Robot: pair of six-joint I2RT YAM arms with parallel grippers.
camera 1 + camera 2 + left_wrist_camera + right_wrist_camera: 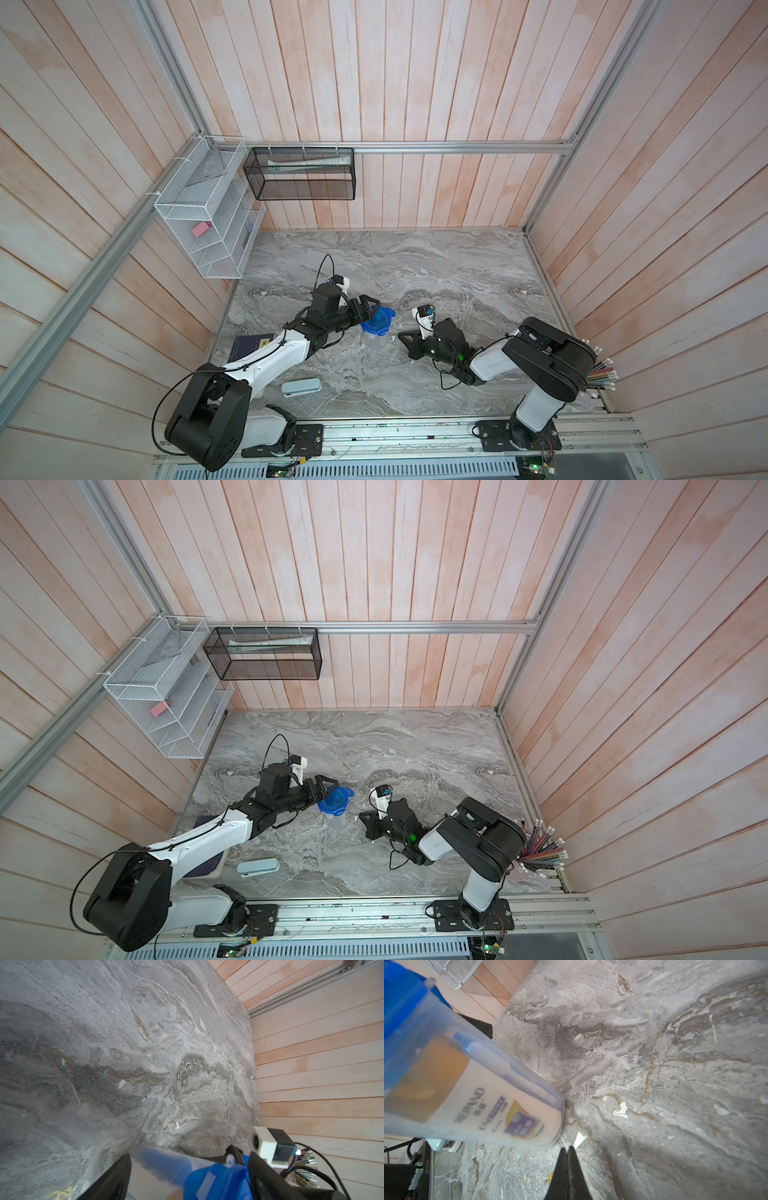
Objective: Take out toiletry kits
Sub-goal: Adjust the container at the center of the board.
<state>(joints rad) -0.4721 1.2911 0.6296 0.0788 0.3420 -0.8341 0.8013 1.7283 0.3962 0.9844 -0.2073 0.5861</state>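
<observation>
Two arms meet at a clear jar [376, 334] standing upright in the middle of the desk [457, 270], and the toiletry kit is shut inside it. Through the wall, in the right wrist view, a white bottle [500, 1109] with an orange cap shows, with a blue toothbrush-like stick [508, 1072] beside it. Any other pieces cannot be made out. The blue lid [377, 322] sits on top of the jar. The left gripper [371, 308] reaches in from the left at lid height, its jaws wide with the jar top between them. Whether they already press on it cannot be told. The right gripper [402, 336] lies low just to the right of the jar, jaws pinched together and holding nothing. A pale blue case [301, 387] lies apart on the near side of the desk. The step in hand looks like opening the jar, so nothing has been taken out yet. Next, the left gripper probably needs a firm hold on the jar or its lid. The right one could then free the clips, lift the lid and reach in for the bottle. The jar is light and tall, so it could tip if pulled sideways.
</observation>
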